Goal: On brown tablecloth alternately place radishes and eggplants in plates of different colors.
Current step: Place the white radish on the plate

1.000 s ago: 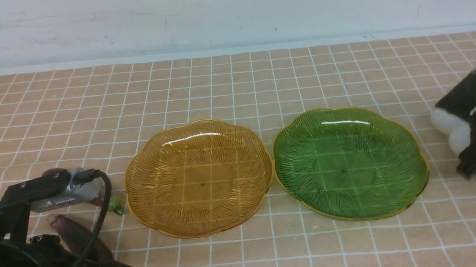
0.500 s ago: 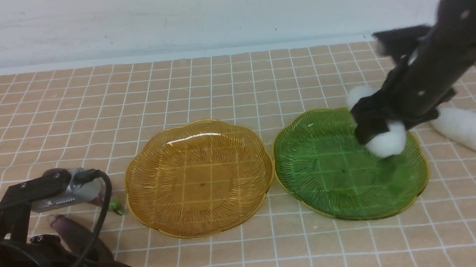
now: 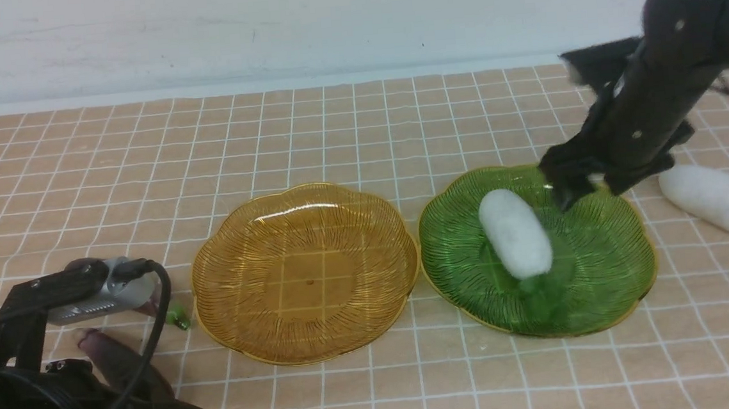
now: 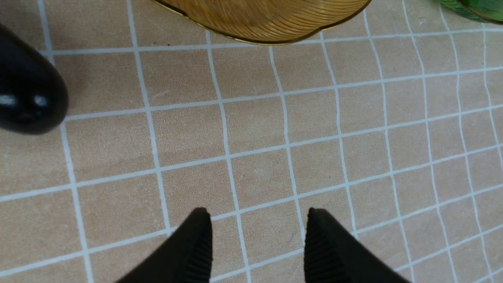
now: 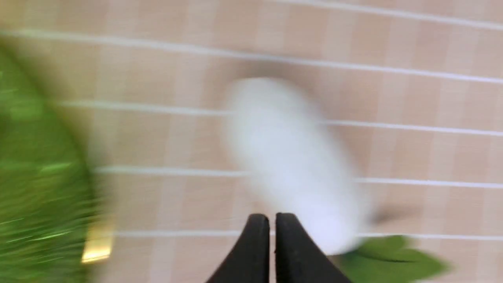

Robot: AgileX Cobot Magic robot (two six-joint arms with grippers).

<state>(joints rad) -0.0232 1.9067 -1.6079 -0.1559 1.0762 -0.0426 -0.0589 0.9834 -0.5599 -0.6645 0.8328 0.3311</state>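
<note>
Progress check: one item of four placed. White oblong toy radish (image 3: pixel 515 232) lies inside the green scalloped translucent plastic plate (image 3: pixel 612 264), slantwise across its middle, its leaf end toward the near rim and blurred. Amber-yellow scalloped plastic plate (image 3: pixel 305 273), just beside it on the robot's left, holds nothing. Both sit on the tan-brown grid-lined tablecloth (image 3: pixel 334 136) covering the desk.

Right hand (image 3: pixel 561 196) hangs over the green plate's far right edge, apart from the radish. The right wrist view shows its fingertips pressed together, pinching nothing. Second white radish (image 3: pixel 714 200) rests on the cloth just outside the green plate, on the right.

Left hand (image 4: pixel 257 224) sits low over bare cloth near the amber plate's near rim, spread and empty. Dark purple glossy toy eggplant (image 4: pixel 27 98) lies on the cloth close by. The front view shows two purple shapes partly hidden by the left arm, one with a green stem tip (image 3: pixel 179 318); neither is in a plate.

Left to do, by judgement: both eggplants and the second radish. Alternation suggests an eggplant for the amber plate next, likely within the left hand's reach.
</note>
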